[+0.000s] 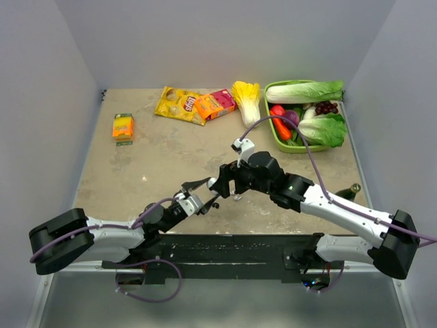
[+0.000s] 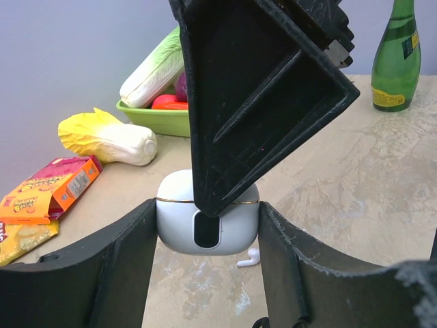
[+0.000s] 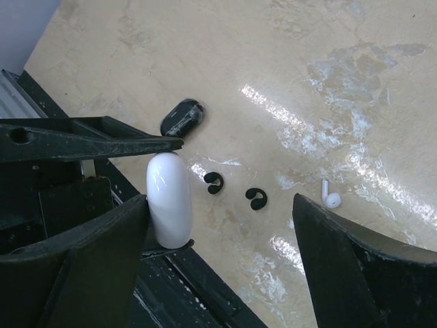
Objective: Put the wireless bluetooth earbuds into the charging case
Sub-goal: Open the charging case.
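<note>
My left gripper (image 2: 207, 236) is shut on the white charging case (image 2: 174, 219), its lid closed, one finger against each side. My right gripper (image 3: 222, 205) stands open and wide right over it. In the left wrist view one of its fingers (image 2: 259, 89) covers the case's front. In the right wrist view the case (image 3: 168, 199) stands against my right gripper's left finger (image 3: 82, 260). On the table below lie two black earbuds (image 3: 214, 182) (image 3: 256, 198) and one white earbud (image 3: 330, 197), also seen behind the case (image 2: 250, 259). Both grippers meet near the table's front centre (image 1: 213, 188).
A black oval case (image 3: 182, 117) lies beyond the black buds. A green bottle (image 1: 348, 191) stands at the right. At the back are a green basket (image 1: 278, 140) of vegetables, a yellow cabbage (image 1: 247, 96), snack packs (image 1: 181, 104) and a small orange box (image 1: 123, 127).
</note>
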